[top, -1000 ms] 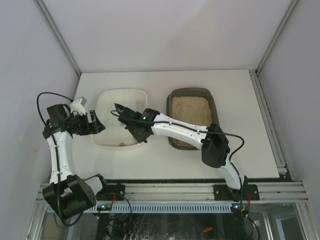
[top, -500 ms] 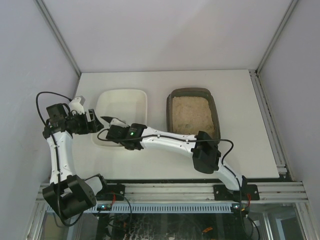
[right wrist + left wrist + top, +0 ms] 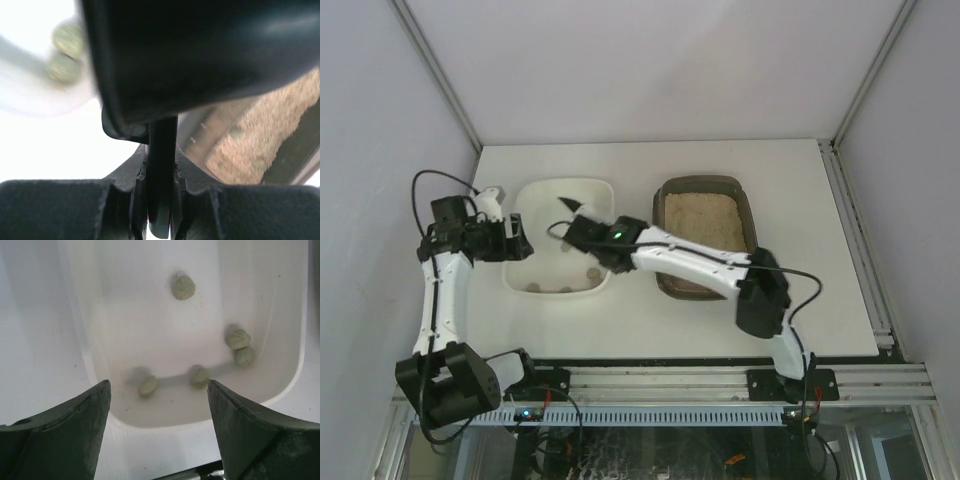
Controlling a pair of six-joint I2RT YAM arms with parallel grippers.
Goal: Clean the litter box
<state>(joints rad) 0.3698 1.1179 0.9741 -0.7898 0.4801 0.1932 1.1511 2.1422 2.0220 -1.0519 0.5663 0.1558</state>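
Observation:
The litter box (image 3: 704, 181), a dark brown tray of beige sand, sits right of centre; its sand shows in the right wrist view (image 3: 260, 140) with a few greenish lumps in it. My right gripper (image 3: 583, 229) is shut on the handle of the black scoop (image 3: 568, 205), held over the white tray (image 3: 565, 183). In the right wrist view my right gripper (image 3: 161, 175) clamps the handle and the scoop (image 3: 200, 50) fills the top. My left gripper (image 3: 512, 240) is open at the white tray's left edge. In the left wrist view my left gripper (image 3: 159, 430) hangs above the tray's rim (image 3: 165, 440).
Several greenish lumps (image 3: 183, 287) lie on the white tray's floor, most near its front end (image 3: 563, 290). Two show in the right wrist view (image 3: 65, 55). White walls enclose the table on three sides. The arm bases stand at the near edge.
My right arm has swung the scoop from the tray's front left corner back up over its far half. More lumps now lie in the white tray. My left gripper has shifted slightly.

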